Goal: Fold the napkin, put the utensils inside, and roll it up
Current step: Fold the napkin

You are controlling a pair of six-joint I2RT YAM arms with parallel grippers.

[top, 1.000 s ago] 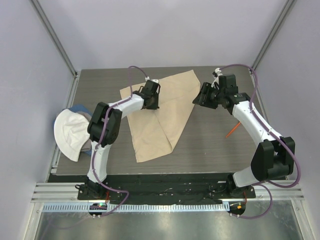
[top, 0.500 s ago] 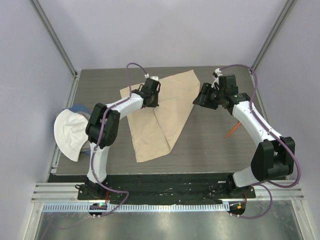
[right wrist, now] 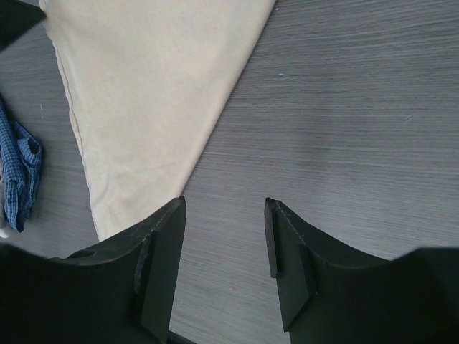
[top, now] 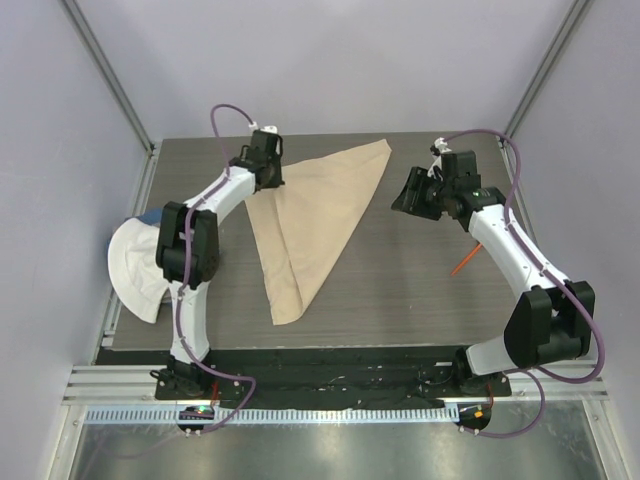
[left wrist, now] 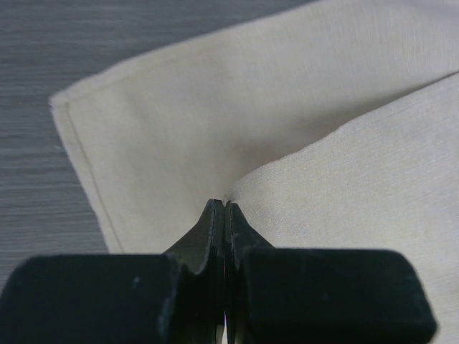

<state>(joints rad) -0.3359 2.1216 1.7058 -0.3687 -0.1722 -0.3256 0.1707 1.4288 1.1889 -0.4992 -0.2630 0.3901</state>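
Since a second ago the left gripper (top: 262, 172) has swung out to the far-left part of the table, dragging the top layer of the plain beige-tan soft cloth napkin (top: 318, 215) with it. The napkin went from a loose overlapped shape to a cleaner long triangle. The right arm barely moved.

Left gripper: jaws pressed fully together, pinching the upper layer's edge near the napkin's far-left corner. Right gripper (right wrist: 222, 206): jaws parted, nothing between them, hovering over the bare dark grey wood-grain tabletop (top: 420, 290) just beside the napkin's right edge.

The napkin's upper layer is held up off the table; the napkin is left of table centre, with its narrow point toward the near edge.

Progress: the fold looks nearly done, but the layer is not yet let go. Utensils are not placed. One slim orange plastic utensil (top: 462, 264) pokes out by the right arm, well apart from the napkin; no others are visible. Rolling has not started.

Views:
- **Top:** the only view with the whole triangle, the utensil and a white rounded cloth-like object (top: 138, 265) at the left edge.
- **Left wrist:** the only view showing the pinch itself and the lower layer's stitched hem.
- **Right wrist:** shows the gap between its jaws, plus a small blue checked cloth (right wrist: 21, 165) past the napkin. From the top that cloth is just a blue sliver.
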